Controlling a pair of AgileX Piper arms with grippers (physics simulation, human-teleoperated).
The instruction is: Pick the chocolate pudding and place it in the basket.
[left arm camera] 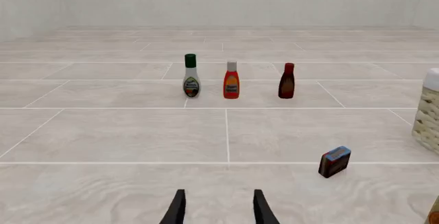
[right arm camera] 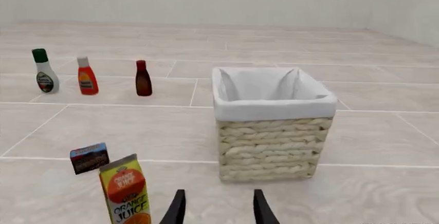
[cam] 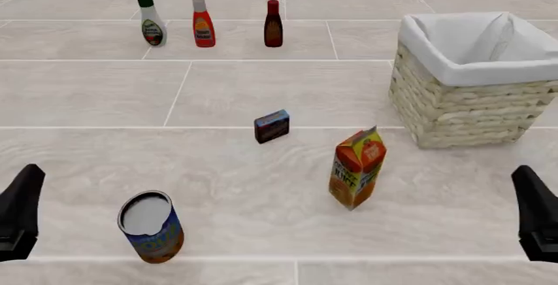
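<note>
Chocolate pudding (cam: pixel 272 126): small box standing on edge on the tiled table, near the middle of the front view, untouched; neither of my claws holds it.
Pudding's neighbours: the orange juice carton (cam: pixel 357 167) stands near it, on the basket's side and closer to me; the can (cam: pixel 151 227) sits well apart toward my left arm.
Basket (cam: pixel 475 87): upright at the right of the table, its white lining open to the top, nothing visible inside.
Left gripper (left arm camera: pixel 219 208): my fingers are spread apart with bare table between them; the pudding lies ahead and off to one side in my left wrist view.
Right gripper (right arm camera: pixel 218 207): likewise parted and empty, pointing at the basket, with the carton off to its left.
Far row: three sauce bottles (cam: pixel 203 22) at the back, well clear of any path I would judge likely.
Risk, approach: the box is narrow and on edge, so I judge an off-centre descent could topple or push it.
Risk, carry: a low swing toward the basket could clip the carton.
Risk, release: letting go over the rim rather than inside could drop the box outside.
</note>
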